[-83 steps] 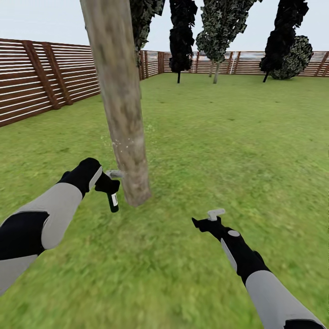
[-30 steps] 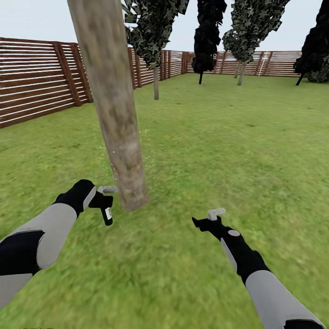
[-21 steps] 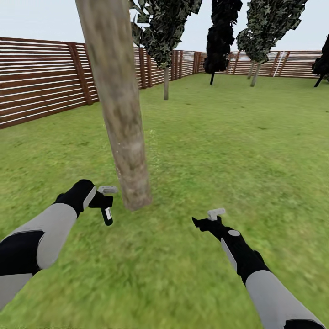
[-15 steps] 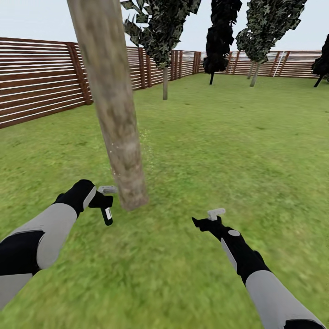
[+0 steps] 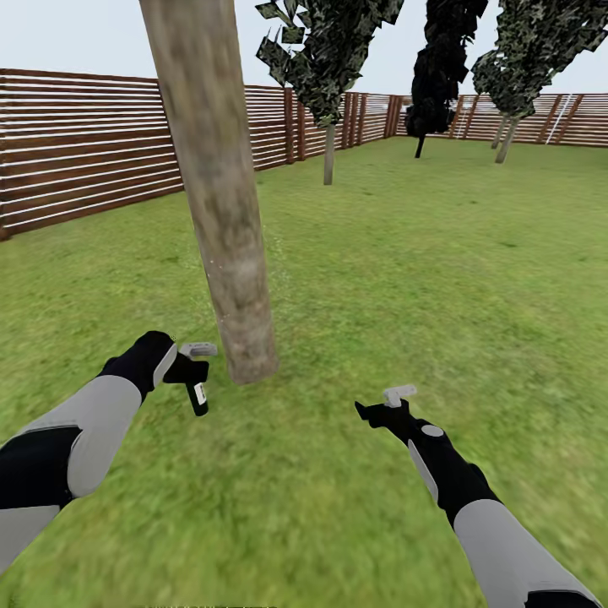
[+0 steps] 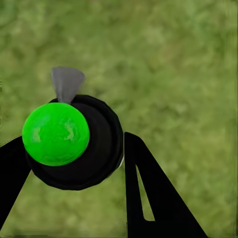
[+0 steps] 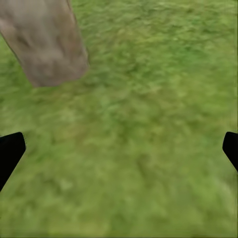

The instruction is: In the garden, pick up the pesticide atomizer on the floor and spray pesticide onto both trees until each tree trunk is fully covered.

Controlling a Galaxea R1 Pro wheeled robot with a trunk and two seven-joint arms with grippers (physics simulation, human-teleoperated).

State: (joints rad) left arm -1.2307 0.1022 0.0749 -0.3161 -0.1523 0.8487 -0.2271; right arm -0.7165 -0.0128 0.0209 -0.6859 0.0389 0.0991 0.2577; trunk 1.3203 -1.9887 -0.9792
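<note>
A thick, mottled beige-grey tree trunk [image 5: 226, 203] rises from the lawn just ahead of my left hand; its base [image 7: 47, 43] also shows in the right wrist view. My left gripper [image 5: 194, 368] is shut on the pesticide atomizer [image 5: 198, 395], a small black sprayer with a white patch, hanging just left of the trunk's foot. In the left wrist view the atomizer [image 6: 74, 141] shows a green round top and a grey nozzle, between my black fingers [image 6: 148, 198]. My right gripper [image 5: 393, 400] hovers open over grass, right of the trunk. A second tree [image 5: 328, 160] with jagged green foliage stands further back.
A brown slatted fence [image 5: 76, 160] runs along the left and across the back. Dark conifers [image 5: 437, 67] and another leafy tree [image 5: 510, 127] stand near the far fence. Open lawn [image 5: 439, 262] spreads to the right.
The whole view has swung left, so the fence and far trees sit further right in the picture. Both arms hold the same pose, and the atomizer stays in my left gripper.
</note>
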